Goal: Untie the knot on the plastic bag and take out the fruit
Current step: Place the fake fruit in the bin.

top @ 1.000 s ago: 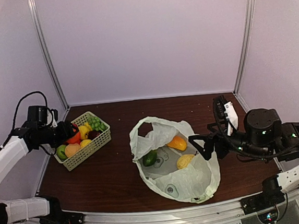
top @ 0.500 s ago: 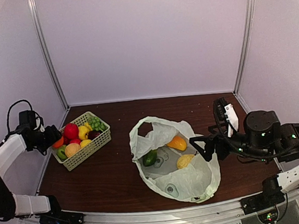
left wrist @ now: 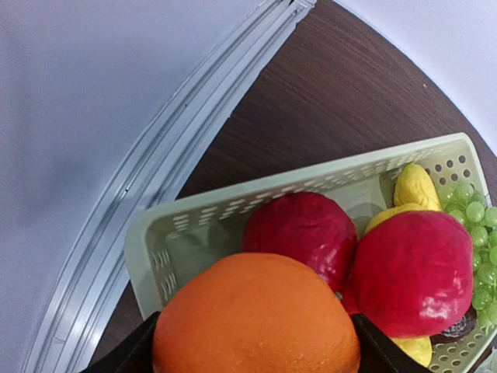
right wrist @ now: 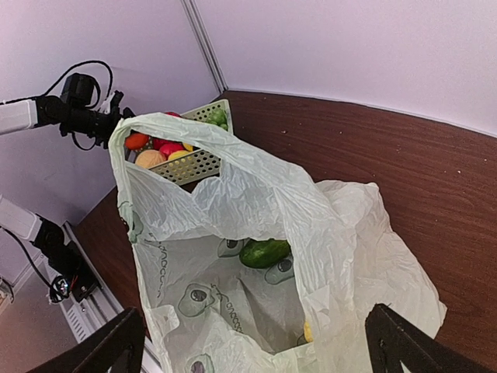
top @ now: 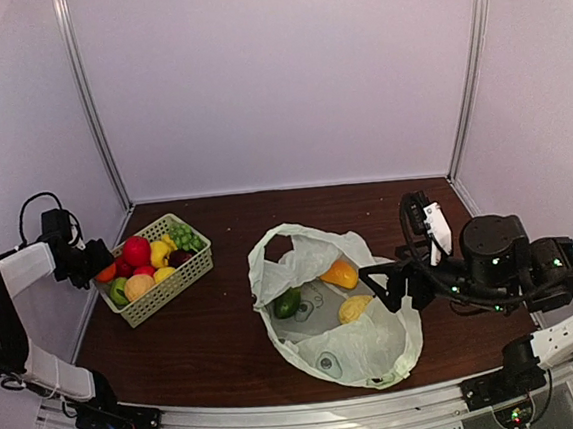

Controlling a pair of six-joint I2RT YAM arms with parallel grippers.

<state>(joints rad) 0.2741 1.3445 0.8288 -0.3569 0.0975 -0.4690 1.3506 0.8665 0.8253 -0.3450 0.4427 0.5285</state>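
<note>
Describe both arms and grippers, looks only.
Left arm and right arm: white links, black joint housings, green lights on the right's. A black cable loops at the left wrist; white block on the right wrist. Left gripper and right gripper: both black, two-fingered.

Robot lab test cell, not a home or shop. Plain pale lilac wall panels point(top: 274, 75) stand well beyond the right gripper point(top: 381, 284) and close beside the left gripper point(top: 106, 273), joined by bare aluminium posts point(top: 91, 101). Dark wood-grain tabletop point(top: 226, 330) lies below both. Nearer than them, a metal rail point(top: 284, 417) edges the table, with the arm bases point(top: 503, 388) mounted on it.
</note>
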